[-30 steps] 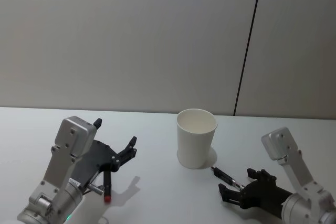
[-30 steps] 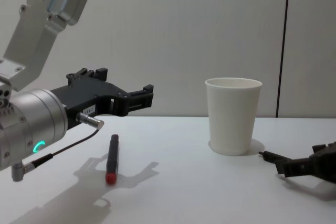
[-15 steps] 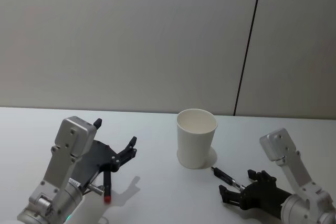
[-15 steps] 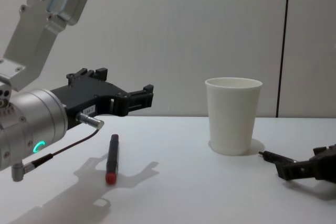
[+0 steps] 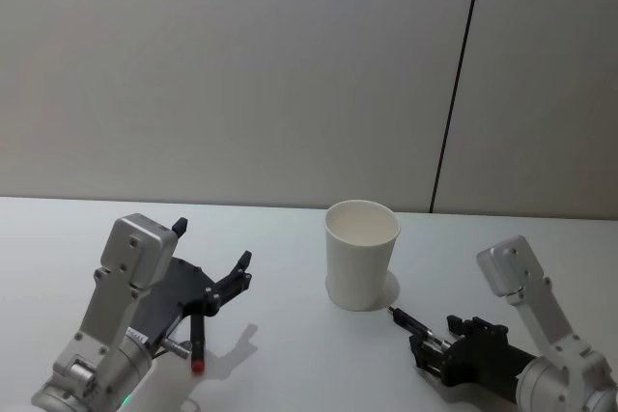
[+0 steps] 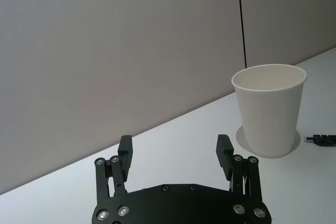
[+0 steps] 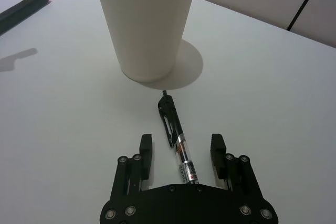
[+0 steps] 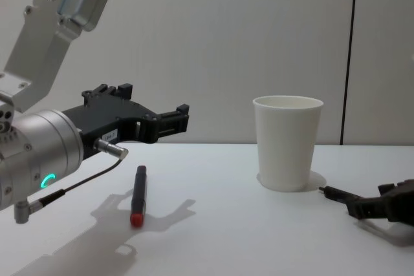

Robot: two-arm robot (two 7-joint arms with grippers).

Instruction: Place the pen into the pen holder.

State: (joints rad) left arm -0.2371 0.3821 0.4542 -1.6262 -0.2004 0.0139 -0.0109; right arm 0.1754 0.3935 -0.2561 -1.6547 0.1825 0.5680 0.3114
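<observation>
Closure under way — right gripper (image 7: 181, 141) narrower than half second ago, fingers (image 7: 146, 148) not yet touching black pen (image 7: 173, 121) they straddle, just beside pen holder (image 5: 361, 256); grasp likely next. Left gripper (image 6: 175, 144) spread, hovering above red-capped pen (image 8: 137, 195)

The cup (image 5: 362, 256) is set on the table (image 5: 290, 364), right of centre. A pen (image 5: 407, 320) is laid just before it, toward the right, its rear end flanked by the spread fingers of the right gripper (image 7: 181, 144). A second pen (image 5: 196, 338) is laid well to the left, beneath the raised left gripper (image 5: 212, 243).
</observation>
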